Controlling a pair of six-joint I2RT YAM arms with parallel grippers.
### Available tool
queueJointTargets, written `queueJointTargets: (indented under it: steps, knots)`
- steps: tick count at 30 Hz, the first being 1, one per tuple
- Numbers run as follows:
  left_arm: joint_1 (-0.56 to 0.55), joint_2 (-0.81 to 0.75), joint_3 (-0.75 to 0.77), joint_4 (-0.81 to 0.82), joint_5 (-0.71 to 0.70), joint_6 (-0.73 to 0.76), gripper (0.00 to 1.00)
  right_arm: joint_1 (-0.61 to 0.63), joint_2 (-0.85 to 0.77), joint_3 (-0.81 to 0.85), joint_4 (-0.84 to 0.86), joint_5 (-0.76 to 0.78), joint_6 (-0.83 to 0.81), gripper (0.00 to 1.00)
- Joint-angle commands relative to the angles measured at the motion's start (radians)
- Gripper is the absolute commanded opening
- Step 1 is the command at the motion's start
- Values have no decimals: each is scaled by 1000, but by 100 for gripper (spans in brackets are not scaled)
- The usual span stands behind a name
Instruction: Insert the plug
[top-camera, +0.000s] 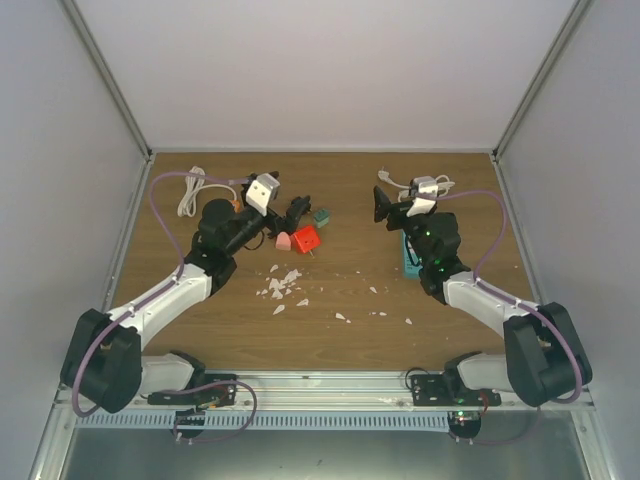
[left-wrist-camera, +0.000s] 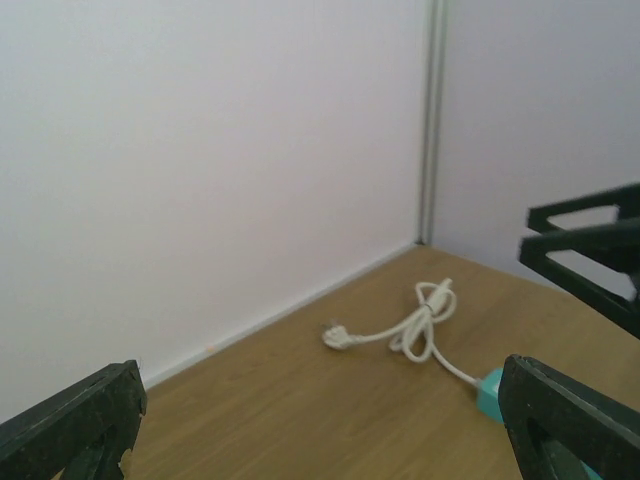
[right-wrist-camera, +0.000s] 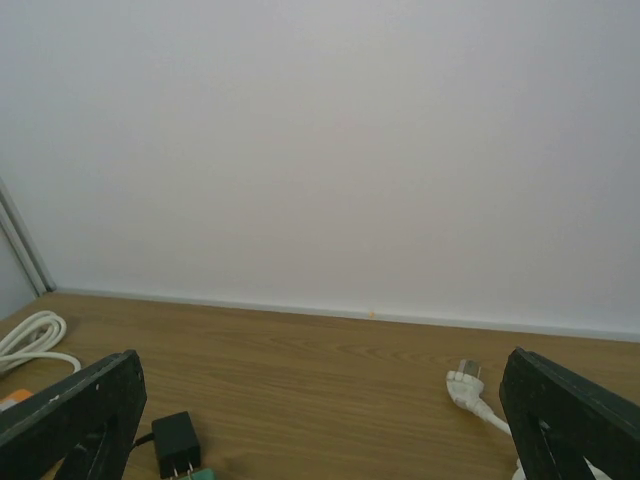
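White plug (top-camera: 383, 173) is seen lying on the worktop (top-camera: 345, 195) in the upper right of the top view, near the back wall and held by nothing. In the left wrist view the white plug (left-wrist-camera: 335, 337) is found at mid-frame, with its cord (left-wrist-camera: 428, 315) gathered into a loose knot just to its right and led on to the teal power strip (left-wrist-camera: 490, 392) at the lower right edge. In the top view the power strip (top-camera: 409, 256) is partly covered by the right arm.

The left gripper (top-camera: 296, 213) is held wide apart with nothing between its fingers (left-wrist-camera: 75, 420); it is placed at upper centre-left of the top view, close to a red block (top-camera: 306, 238) and a pink piece (top-camera: 284, 241); whether these are touched cannot be told. The right gripper (top-camera: 382, 205) is likewise spread and empty, its fingers (right-wrist-camera: 565, 420) framing bare wood, with the white plug (right-wrist-camera: 465, 383) lying ahead near the right one.

A black adapter (right-wrist-camera: 178, 445) with two prongs is seen at the lower left of the right wrist view, and a coiled white cable (top-camera: 192, 190) at the upper left of the top view. White scraps (top-camera: 283, 285) are scattered across the middle of the worktop
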Motion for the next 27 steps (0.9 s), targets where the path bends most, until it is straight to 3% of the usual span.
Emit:
queueJointTargets:
  steps: [1, 6, 11, 17, 21, 27]
  knots:
    - [2, -48, -43, 171, -160, -48, 99, 9, -5, -2, 42, -17, 0, 100]
    - [2, -40, -73, 234, -174, -87, 99, 13, 0, 11, 26, -44, -44, 100]
    - [2, 3, -41, 219, -190, -109, 99, 18, -24, -48, 117, -82, -41, 99]
    - [2, 24, -22, 200, -245, -109, 99, 19, 7, 25, -28, -4, -47, 100]
    - [2, 40, 6, 150, -298, -108, 99, 24, 17, 41, -43, -38, -41, 100]
    - [3, 99, -4, 203, -294, -127, 99, 95, 109, 146, -175, -85, -172, 100]
